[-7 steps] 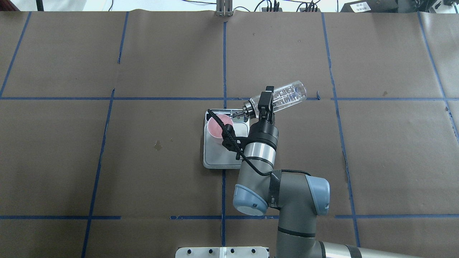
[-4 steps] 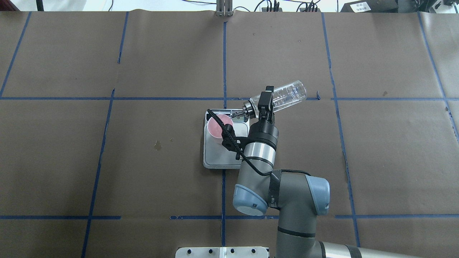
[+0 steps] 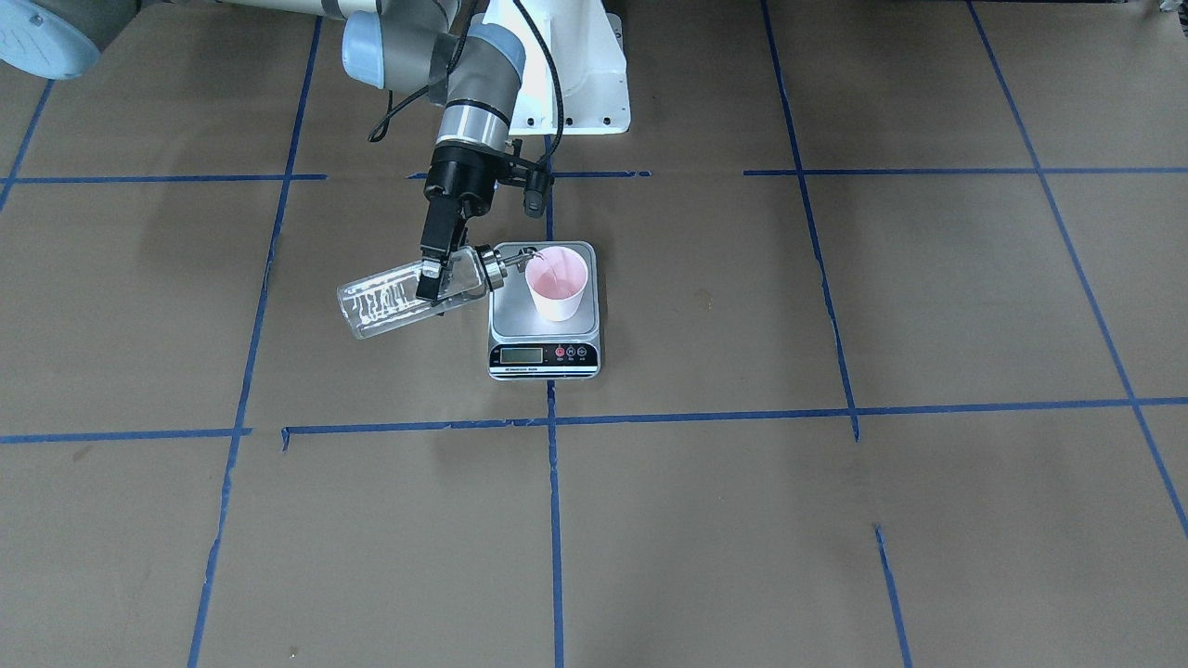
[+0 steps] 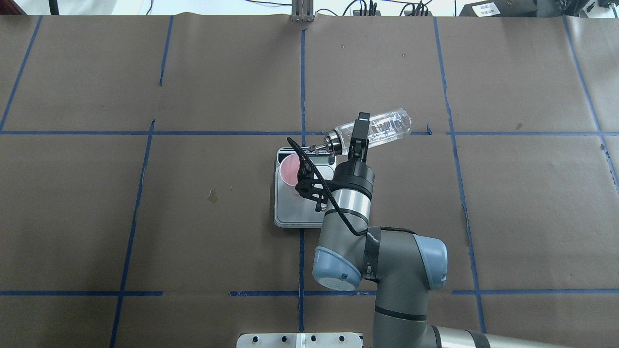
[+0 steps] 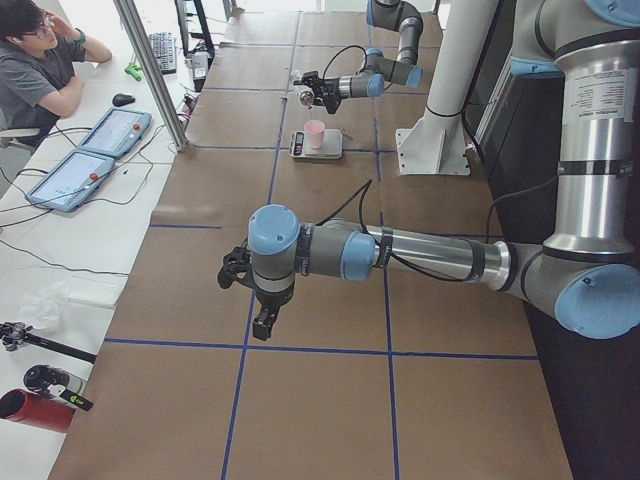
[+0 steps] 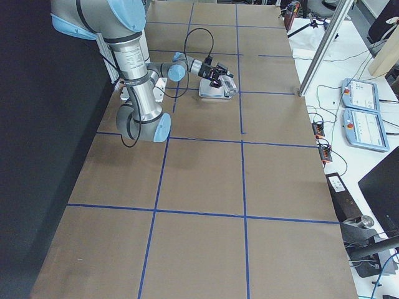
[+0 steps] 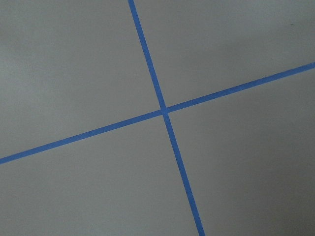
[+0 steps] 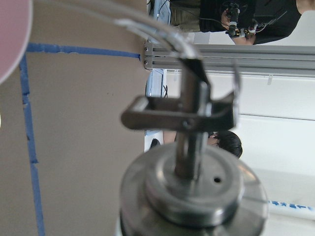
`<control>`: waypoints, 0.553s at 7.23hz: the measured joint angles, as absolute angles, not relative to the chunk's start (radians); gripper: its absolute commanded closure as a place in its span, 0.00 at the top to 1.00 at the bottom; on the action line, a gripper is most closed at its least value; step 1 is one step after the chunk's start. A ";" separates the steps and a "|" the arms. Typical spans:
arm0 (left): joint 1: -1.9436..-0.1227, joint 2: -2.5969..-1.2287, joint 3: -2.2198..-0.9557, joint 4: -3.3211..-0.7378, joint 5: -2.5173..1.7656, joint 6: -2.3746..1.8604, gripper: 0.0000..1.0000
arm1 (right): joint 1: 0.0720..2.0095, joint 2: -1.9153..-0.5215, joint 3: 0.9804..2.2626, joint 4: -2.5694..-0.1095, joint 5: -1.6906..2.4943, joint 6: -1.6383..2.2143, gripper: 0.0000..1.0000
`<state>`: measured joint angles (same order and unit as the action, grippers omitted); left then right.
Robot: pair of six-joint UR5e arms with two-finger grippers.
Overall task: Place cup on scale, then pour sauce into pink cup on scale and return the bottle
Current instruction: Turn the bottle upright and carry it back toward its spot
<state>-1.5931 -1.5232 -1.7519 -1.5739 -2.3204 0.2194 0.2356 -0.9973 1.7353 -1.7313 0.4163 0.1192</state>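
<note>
You'll see the right end effector (image 4: pixel 360 131) clamped around the bottle (image 4: pixel 389 124), which it holds nearly level. Just off its spout side, the cup (image 3: pixel 557 283) stands on the scale (image 3: pixel 509 323). You can't tell whether the left end effector (image 5: pixel 262 323) is open or closed.

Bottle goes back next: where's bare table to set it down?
Bare paper on the robot's right of the scale, out to the blue tape line, and on its left. Crowded only around the scale: cup, bottle, right hand.
</note>
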 measured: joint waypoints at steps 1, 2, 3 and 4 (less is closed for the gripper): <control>-1.593 -1.523 -1.752 -1.574 -2.320 0.219 1.00 | 0.236 -1.005 1.781 -1.731 0.452 0.173 0.00; -1.593 -1.523 -1.752 -1.574 -2.320 0.219 1.00 | 0.235 -1.012 1.834 -1.730 0.501 0.259 0.00; -1.592 -1.523 -1.752 -1.574 -2.320 0.219 1.00 | 0.235 -1.017 1.878 -1.730 0.553 0.377 0.00; -1.592 -1.523 -1.752 -1.575 -2.320 0.219 1.00 | 0.237 -1.029 1.928 -1.726 0.616 0.518 0.00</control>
<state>-1.5923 -1.5232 -1.7518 -1.5748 -2.3201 0.2194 0.2367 -1.0286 1.9278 -1.7259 0.6156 0.5181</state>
